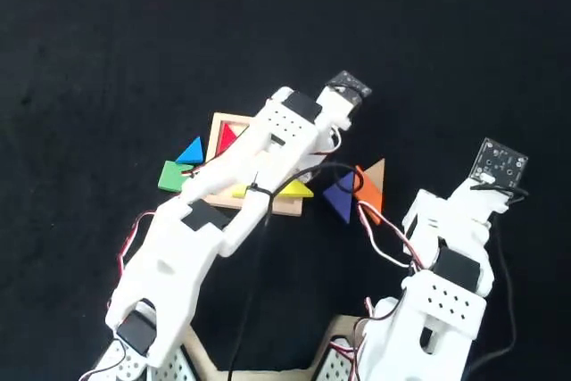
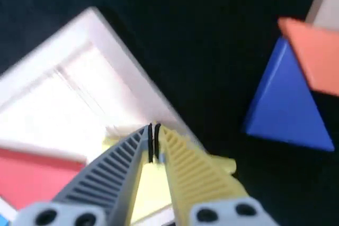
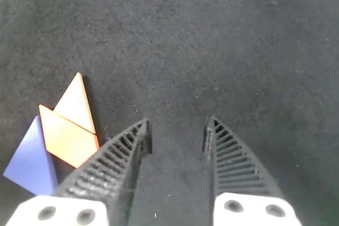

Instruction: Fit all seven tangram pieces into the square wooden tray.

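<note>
While the yellow piece lies at the rim of the tray beneath the closed left gripper and the right gripper is held open above the cloth, the piece is judged light, stiff and slick, best pinched across its edges.

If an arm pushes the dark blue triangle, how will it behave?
The dark blue triangle looks like a stiff, flat block, so it will probably slide on the cloth, not roll or tip. It touches the orange piece, so a push may move both. Its smooth faces might slip in the jaws.
</note>
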Robot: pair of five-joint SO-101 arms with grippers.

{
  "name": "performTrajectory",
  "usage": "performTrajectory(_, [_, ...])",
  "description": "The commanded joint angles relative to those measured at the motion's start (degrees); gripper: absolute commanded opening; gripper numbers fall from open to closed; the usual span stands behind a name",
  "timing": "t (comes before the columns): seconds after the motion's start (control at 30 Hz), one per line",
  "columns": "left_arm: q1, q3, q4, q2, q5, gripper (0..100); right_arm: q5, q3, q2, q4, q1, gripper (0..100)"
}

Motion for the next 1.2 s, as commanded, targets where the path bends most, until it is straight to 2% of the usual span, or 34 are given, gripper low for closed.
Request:
performTrajectory(0.0, [-1.01, 0.22, 3.96, -1.32, -1.41, 5, -0.53, -2.59, -1.27, -1.14, 1.14, 16.6])
performTrajectory(0.27, [-2.68, -0.48, 6.15, -3.6, -2.64, 5, -0.53, -2.59, -1.27, -1.14, 1.14, 16.6])
performTrajectory(0.5, [-4.53, -5.85, 13.36, -21.98, -2.64, 5, -0.53, -2.86, -1.27, -1.14, 0.79, 16.6])
performTrajectory(0.6, [-7.69, -7.96, 17.41, -31.38, -2.46, 5, 0.0, -2.95, -1.27, -1.14, -1.85, 16.6])
performTrajectory(0.73, [-16.13, -6.37, 21.19, -40.7, -2.11, 5, 6.07, -6.29, -0.57, 2.11, -6.95, 16.6])
performTrajectory(1.0, [-35.03, 15.52, 20.92, -61.54, 0.44, 5, 7.47, -30.29, 12.7, 17.93, -28.84, 16.5])
performTrajectory(1.1, [-41.1, 27.65, 16.35, -72.44, 0.62, 5, 7.56, -39.52, 21.23, 19.6, -33.67, 16.5])
performTrajectory(1.17, [-45.93, 38.11, 10.29, -79.91, 0.7, 5, 7.56, -44.79, 27.38, 19.6, -35.87, 16.5])
